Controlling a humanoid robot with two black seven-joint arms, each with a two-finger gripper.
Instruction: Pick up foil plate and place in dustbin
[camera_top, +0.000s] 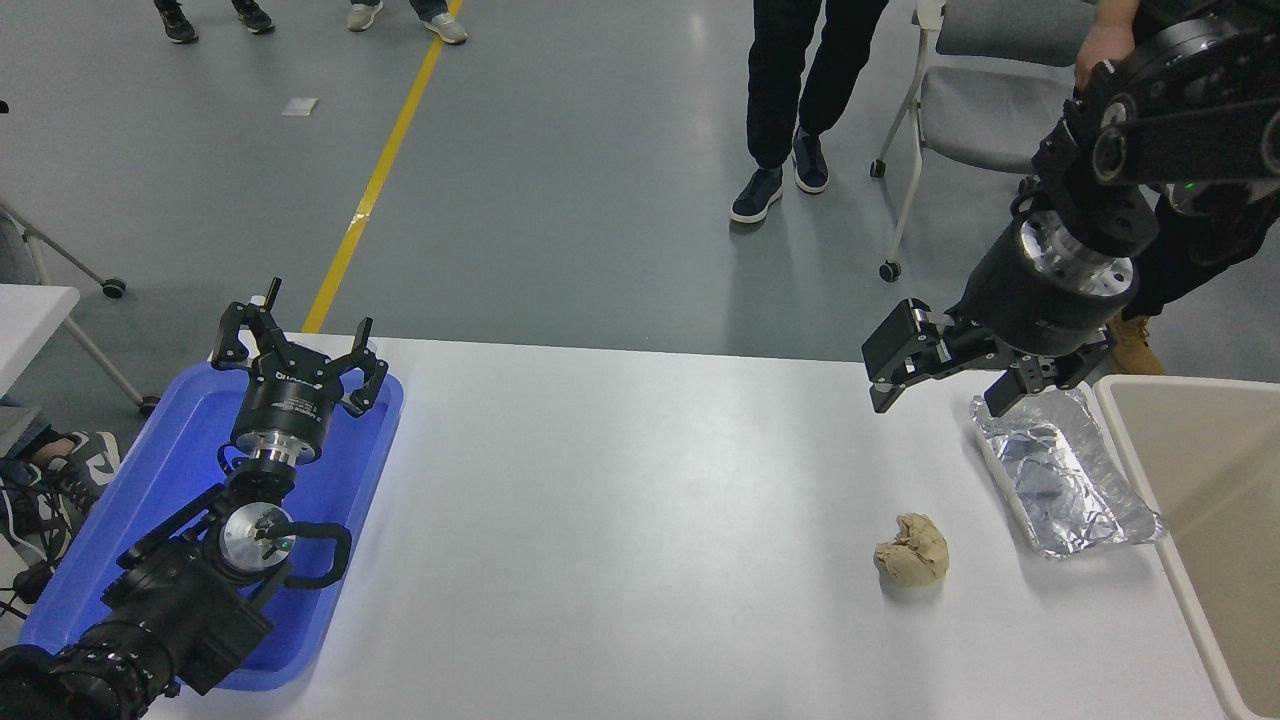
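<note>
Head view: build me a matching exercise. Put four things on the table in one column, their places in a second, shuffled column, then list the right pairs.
Things:
1. foil plate
2. paper ball
3. blue tray
4. dustbin

Places:
A. at the table's left edge, under the parked left claw
B. at the table's right edge
C. on the bare table, left of the foil plate
D. just left of the dustbin, below the open right claw

Pairs: 1-D, 2-C, 3-A, 4-B
</note>
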